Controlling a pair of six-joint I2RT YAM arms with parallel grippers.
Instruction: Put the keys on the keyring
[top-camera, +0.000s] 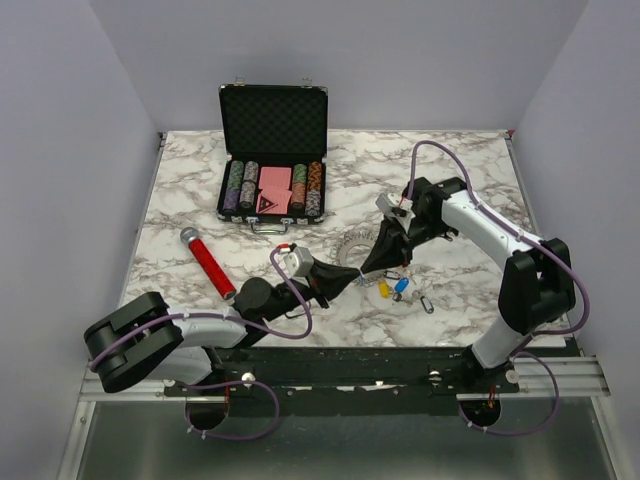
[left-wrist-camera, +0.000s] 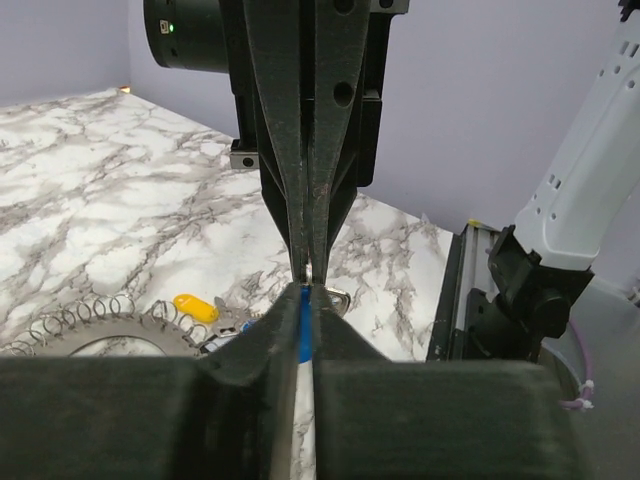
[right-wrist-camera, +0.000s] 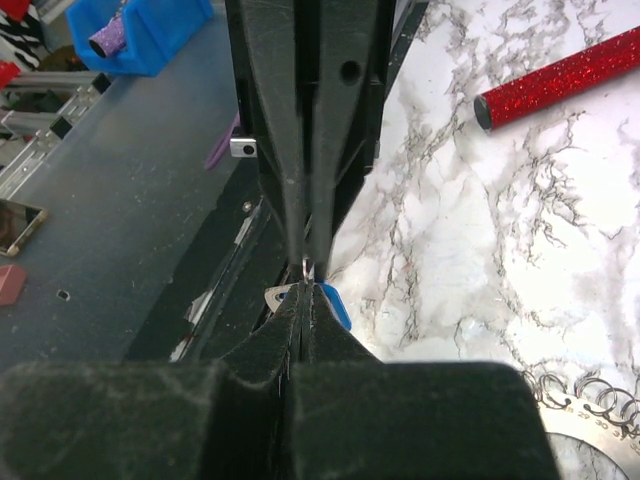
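Grippers meet tip to tip near the table's (left-wrist-camera: 120, 200) front edge, the left gripper (left-wrist-camera: 304, 308) and right gripper (right-wrist-camera: 308, 298) each pinching the same blue key (left-wrist-camera: 304, 328) with fingers (left-wrist-camera: 240, 362) pressed together, while the keyring (left-wrist-camera: 130, 328) lies flat just beyond it toward the back edge, nearer the right arm.

Two white-shelled arms (top-camera: 480, 225) with black joints, looped purple cables (top-camera: 300, 325), slim black tapered fingers (left-wrist-camera: 275, 120)
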